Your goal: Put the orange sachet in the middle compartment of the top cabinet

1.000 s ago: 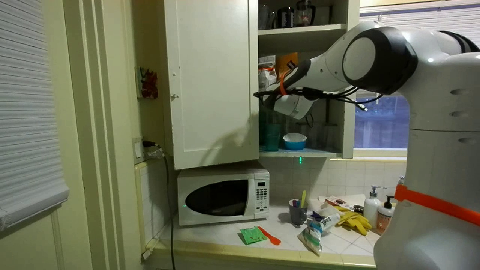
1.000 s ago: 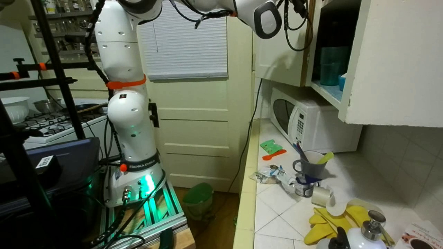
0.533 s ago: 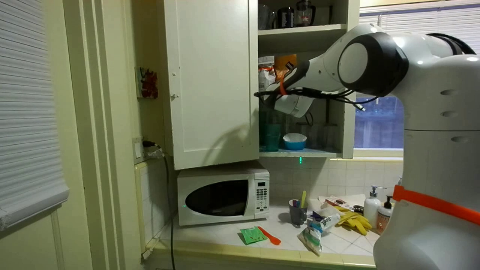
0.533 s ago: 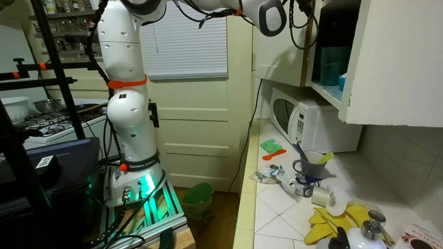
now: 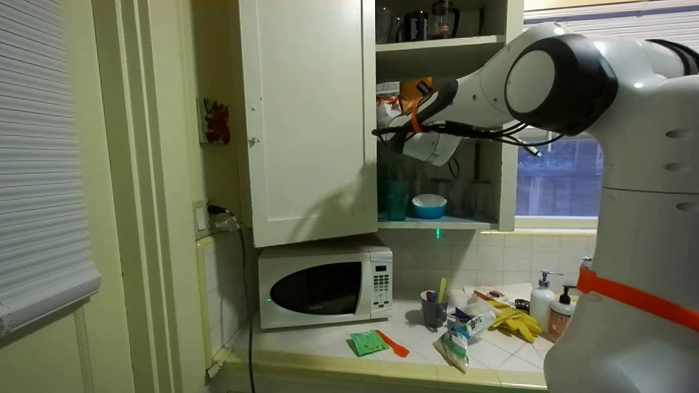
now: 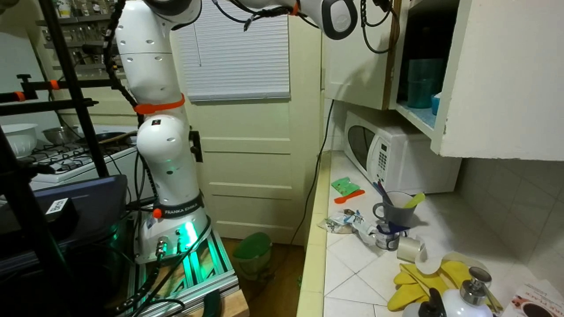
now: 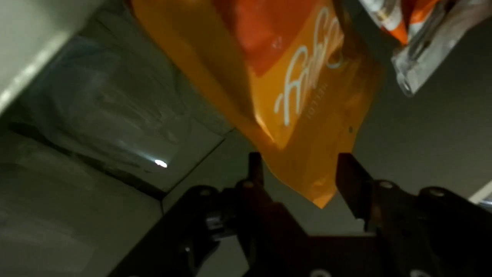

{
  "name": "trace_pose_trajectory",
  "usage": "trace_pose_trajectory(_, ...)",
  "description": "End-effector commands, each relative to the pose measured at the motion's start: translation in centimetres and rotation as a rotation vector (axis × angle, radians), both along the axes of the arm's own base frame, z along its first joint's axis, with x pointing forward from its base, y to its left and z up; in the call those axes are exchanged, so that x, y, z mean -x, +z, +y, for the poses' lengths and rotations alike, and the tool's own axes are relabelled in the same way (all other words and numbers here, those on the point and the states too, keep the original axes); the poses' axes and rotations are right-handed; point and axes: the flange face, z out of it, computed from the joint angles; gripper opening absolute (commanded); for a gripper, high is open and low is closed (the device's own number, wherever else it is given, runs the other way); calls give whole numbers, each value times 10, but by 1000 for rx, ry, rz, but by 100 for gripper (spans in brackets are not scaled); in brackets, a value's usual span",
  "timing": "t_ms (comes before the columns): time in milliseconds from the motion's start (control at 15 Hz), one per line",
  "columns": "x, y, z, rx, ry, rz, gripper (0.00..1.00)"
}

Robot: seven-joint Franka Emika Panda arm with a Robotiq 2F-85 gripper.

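White Franka arm (image 5: 529,82): outstretched to the top cabinet (image 5: 311,123) in both exterior views, higher than half a second earlier; orange sachet (image 5: 412,95) inside, below the upper shelf board (image 5: 437,43). Wrist view: gripper (image 7: 300,163) spread, sachet's corner between the fingers.

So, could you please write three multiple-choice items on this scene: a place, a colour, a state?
1. Where is the orange sachet?
A. On the counter
B. Inside the cabinet
C. Atop the microwave

2. What colour are the gloves?
A. Yellow
B. Purple
C. Green

3. How does the gripper stand?
A. Shut
B. Gripping a mug
C. Open

1: B, seen under the upper shelf in an exterior view.
2: A, plain in both exterior views.
3: C, its fingers apart in the wrist view.
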Motion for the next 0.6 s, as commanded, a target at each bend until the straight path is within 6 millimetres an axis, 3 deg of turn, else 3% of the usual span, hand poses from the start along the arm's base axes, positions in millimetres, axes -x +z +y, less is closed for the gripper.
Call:
trace_pose_trajectory(0,61,9,25,10,11,-39,85)
trace_pose_trajectory(133,88,9,29,18,-11,-16,99)
trace_pose_trajectory(400,137,4,43,265,-117,37,100)
trace_pose_trajectory(467,144,4,48,299,-125,20,100)
trace_pose_trajectory(533,123,15,36,228,-111,9,100)
